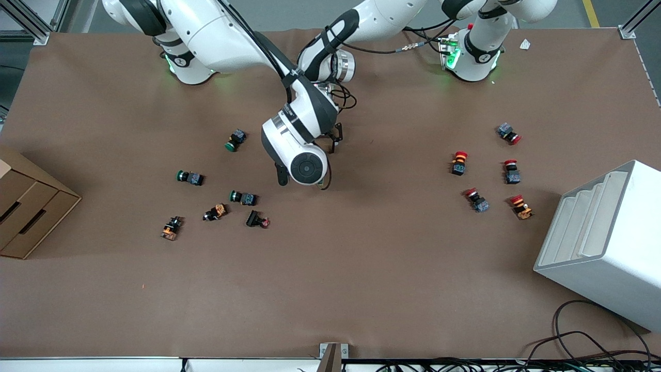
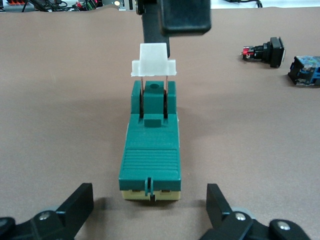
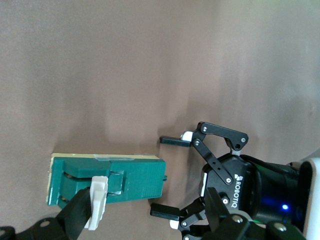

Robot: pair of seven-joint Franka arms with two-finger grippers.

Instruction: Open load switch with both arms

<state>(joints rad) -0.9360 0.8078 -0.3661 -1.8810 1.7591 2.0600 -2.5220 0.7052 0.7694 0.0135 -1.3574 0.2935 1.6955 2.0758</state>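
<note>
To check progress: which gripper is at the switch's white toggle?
The right gripper: one of its fingers is at the toggle. The left gripper is open at the switch's other end, not touching it.

Load switch (image 2: 150, 160) on table, white toggle (image 2: 153, 61) raised; left gripper (image 2: 150, 205) open beside it.

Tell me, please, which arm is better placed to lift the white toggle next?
Probably the right: the right gripper already meets the white toggle of the load switch, while the left gripper sits open at the block's plain end.
</note>
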